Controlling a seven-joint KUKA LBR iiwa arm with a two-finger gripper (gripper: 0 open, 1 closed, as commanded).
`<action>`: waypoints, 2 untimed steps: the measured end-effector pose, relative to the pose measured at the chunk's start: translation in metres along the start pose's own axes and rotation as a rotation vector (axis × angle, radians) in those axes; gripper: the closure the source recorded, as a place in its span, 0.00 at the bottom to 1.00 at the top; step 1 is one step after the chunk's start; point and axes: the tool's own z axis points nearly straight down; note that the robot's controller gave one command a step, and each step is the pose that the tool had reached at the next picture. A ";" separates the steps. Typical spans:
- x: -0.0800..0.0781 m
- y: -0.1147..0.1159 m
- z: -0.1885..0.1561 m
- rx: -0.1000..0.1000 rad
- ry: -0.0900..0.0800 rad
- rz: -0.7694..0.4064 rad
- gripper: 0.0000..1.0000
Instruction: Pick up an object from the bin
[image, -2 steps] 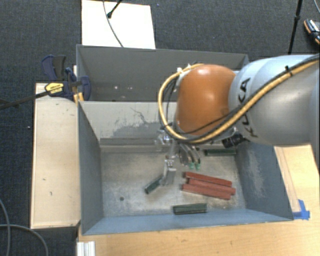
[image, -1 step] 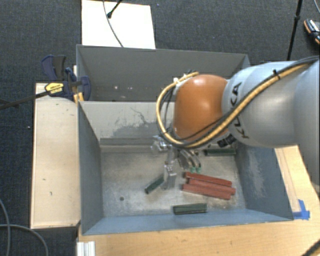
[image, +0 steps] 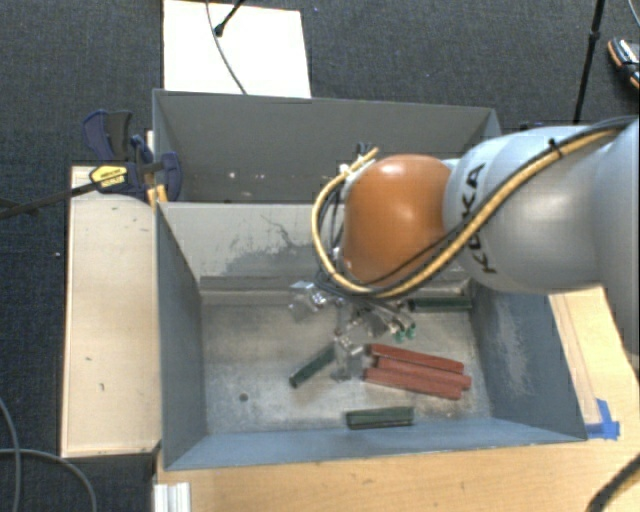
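In the grey bin (image: 180, 330) there's not much of a heap, just a few loose bits on the floor, so you've got it easy here. The arm (image: 560, 220) comes in from the right, with its orange cover (image: 395, 215) hanging over the back half.

Biggest thing in there is the trio of red-brown bars (image: 420, 372) lying side by side, right of centre. Then there's a dark green stick (image: 312, 370) lying at a slant just left of them, a short dark green bar (image: 380, 418) near the front wall, and another green piece (image: 440, 303) poking out under the arm at the back.

Your end effector (image: 347, 352) is low down, right where the stick's upper end meets the left end of the red bars. Honestly I can't tell how far open it is, or whether it has hold of anything.

I'd call this the reach/grasp step. Next up: confirm which of those two you're on, close firmly, then lift straight up.
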 end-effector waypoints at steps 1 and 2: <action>0.002 0.003 0.024 0.000 -0.001 0.112 0.00; -0.006 0.003 0.055 0.000 0.001 -0.199 0.00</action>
